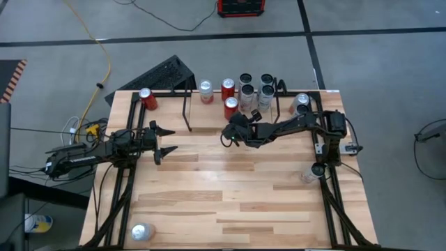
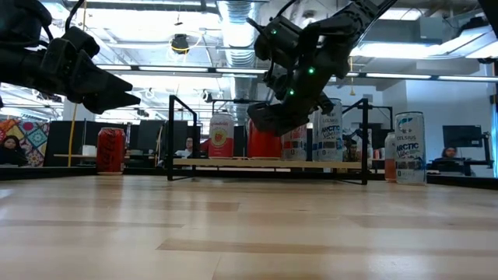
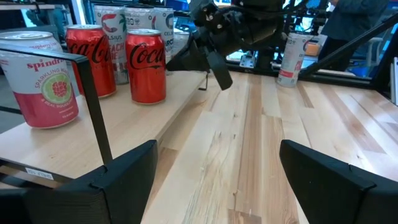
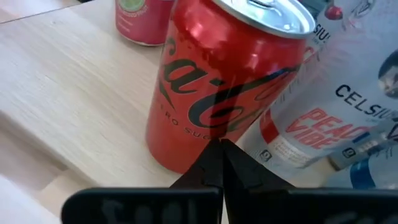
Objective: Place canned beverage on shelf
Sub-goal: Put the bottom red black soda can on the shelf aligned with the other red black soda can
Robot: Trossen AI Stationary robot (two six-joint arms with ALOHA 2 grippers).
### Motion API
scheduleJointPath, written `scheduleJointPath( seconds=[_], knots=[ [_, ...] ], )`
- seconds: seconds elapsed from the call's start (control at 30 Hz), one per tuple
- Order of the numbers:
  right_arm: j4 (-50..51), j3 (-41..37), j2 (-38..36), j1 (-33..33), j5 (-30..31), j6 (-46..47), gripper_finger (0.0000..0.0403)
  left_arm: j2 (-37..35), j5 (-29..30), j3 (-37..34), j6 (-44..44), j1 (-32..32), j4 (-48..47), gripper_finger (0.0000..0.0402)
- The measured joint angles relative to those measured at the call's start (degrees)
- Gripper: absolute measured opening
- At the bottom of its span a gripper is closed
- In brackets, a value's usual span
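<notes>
A: At the back edge of the worktop (image 1: 230,202), on the shelf (image 1: 209,111), several cans stand upright. The red cola can (image 4: 217,81) stands on the light wood board, just in front of the right pincer (image 1: 227,137), which is closed and empty: its tips meet in a point low in front of that can, holding nothing.

B: So which step is in hand?

A: I judge one placement is finished. The can stands free on the board, close beside a white Celsius can (image 4: 323,124), and the right pincer is just off the shelf's front edge, above the worktop.

B: And the left arm?

A: The left pincer (image 1: 163,139) hovers over the left part of the worktop, its fingers spread apart with nothing between them, pointing right across the worktop.

B: What does the next move call for?

A: Probably a fresh can. One silver can (image 1: 141,231) lies near the front left corner of the worktop, one red can (image 1: 147,98) stands at the back left corner off the shelf, and another (image 1: 301,102) stands at the back right. An arm must reach one, grip it around the body, and keep it upright.

B: Any risk?

A: The shelf's right half is crowded; a bare spot on the board suits better, clear of the thin black uprights.
</notes>
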State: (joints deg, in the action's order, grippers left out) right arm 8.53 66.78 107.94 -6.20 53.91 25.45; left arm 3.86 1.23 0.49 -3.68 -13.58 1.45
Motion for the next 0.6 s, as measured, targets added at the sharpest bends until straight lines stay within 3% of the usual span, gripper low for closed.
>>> scheduleJointPath(
  seconds=[0.6],
  knots=[
    [-2.4,-0.1,0.0,-3.7,-1.4,-5.1,0.0020,0.0,0.0,0.0,0.0,0.0,0.0,0.0323]
  ],
)
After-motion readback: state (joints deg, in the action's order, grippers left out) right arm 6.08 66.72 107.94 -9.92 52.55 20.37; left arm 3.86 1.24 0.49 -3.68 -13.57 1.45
